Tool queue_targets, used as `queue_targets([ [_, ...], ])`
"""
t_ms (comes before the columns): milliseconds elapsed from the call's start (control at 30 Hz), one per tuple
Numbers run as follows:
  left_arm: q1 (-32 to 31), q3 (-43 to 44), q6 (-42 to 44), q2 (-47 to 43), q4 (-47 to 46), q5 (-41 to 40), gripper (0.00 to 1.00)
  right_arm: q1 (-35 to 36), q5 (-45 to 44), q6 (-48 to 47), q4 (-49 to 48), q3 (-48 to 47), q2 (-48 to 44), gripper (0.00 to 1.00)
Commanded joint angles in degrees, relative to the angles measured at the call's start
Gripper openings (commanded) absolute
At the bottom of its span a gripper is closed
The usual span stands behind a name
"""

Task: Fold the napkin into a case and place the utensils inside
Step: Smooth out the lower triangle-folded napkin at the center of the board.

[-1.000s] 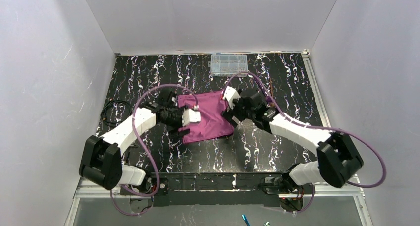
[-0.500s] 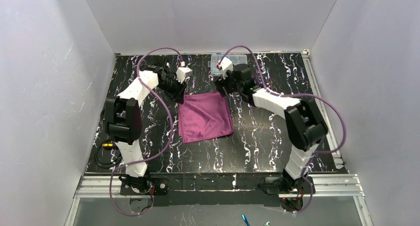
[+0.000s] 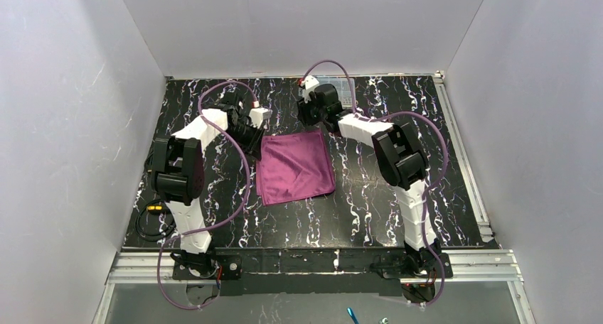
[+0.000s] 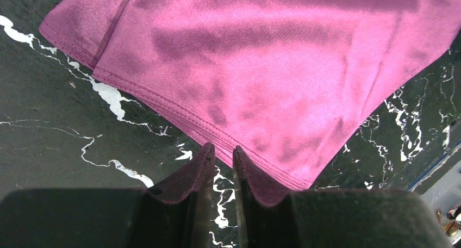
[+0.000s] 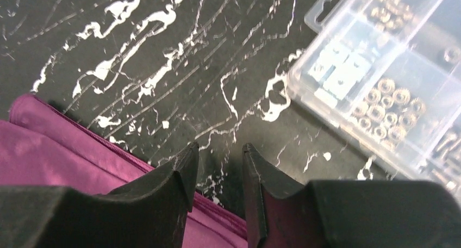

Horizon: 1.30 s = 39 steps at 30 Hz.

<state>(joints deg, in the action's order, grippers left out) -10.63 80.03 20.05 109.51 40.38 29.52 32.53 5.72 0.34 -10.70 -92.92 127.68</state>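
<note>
— Black bench veined in white, pale walls all round. Where is the cloth?
— The plum-purple square napkin of thin shiny cloth lies flat mid-bench, between my two arms.
— Your left hand?
— My left hand sits at the napkin's far left hem, fingers almost together, only a slit of bare bench between them. Nothing is pinched.
— And the right?
— My right hand is partly open over the far right hem, gripping nothing. A clear plastic compartment box lies just beyond.
</note>
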Motion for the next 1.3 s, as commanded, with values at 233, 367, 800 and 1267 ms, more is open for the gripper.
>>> queue_targets([
  [233, 0.61, 3.06, -0.28, 4.88, -1.87, -2.53, 0.26, -0.05, -8.41, 0.66, -0.49, 7.68, -2.39, 0.39],
  [367, 0.61, 4.64, -0.27, 7.94, -1.75, -2.74, 0.27, -0.58, -9.09, 0.51, 1.79, 8.63, -2.57, 0.38],
  [800, -3.37, -0.64, 1.32, 6.14, -0.17, 4.71, 0.25, -0.8, -7.14, 4.4, 1.91, 27.81, -18.88, 0.34],
  [1267, -2.98, 6.05, -2.13, -2.76, 4.96, 3.15, 0.36, -0.75, -3.66, 3.14, 5.54, 21.35, -22.87, 0.45],
])
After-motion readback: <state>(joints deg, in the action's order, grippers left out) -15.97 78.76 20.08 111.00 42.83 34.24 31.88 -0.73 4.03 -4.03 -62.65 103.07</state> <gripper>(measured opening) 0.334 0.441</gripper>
